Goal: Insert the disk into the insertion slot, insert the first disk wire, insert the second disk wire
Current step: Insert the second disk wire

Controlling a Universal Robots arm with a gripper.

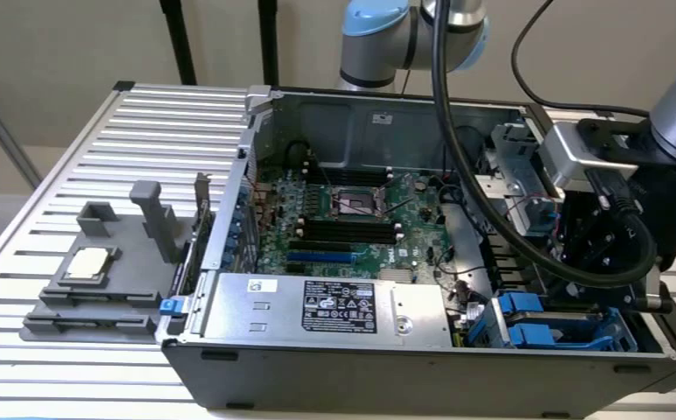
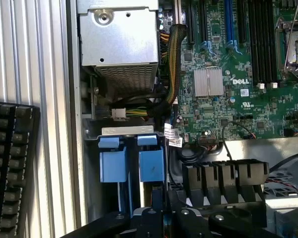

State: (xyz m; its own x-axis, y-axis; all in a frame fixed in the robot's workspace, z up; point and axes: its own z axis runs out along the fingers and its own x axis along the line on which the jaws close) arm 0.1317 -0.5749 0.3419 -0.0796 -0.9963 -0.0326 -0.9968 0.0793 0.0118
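The ribbed light-grey metal surface (image 1: 174,114) carried the open dark-grey steel computer case (image 1: 432,372), its green motherboard (image 1: 350,219) exposed and the silver power-supply box with a black label (image 1: 327,306) lying along its near wall; on the exterior view's left stood a grey plastic stand with upright posts (image 1: 104,280); at the exterior view's right the black gripper (image 1: 601,254) hung over the corner of the case holding the insertion slot, a grey-blue metal bay with bright blue plastic rails and tabs (image 1: 548,328); the fingers were clenched, though whether on something I could not tell; in the wrist view the bay's blue tabs (image 2: 151,166) sat just beside the gripper's dark body (image 2: 188,220), near a bundle of black and yellow cables (image 2: 154,106); the disk itself I could not make out with certainty, though the blue plastic suggested its carrier might lie at the bay; such a drive would likely be dense, stiff and shock-sensitive, best held by its carrier edges, never the label face.
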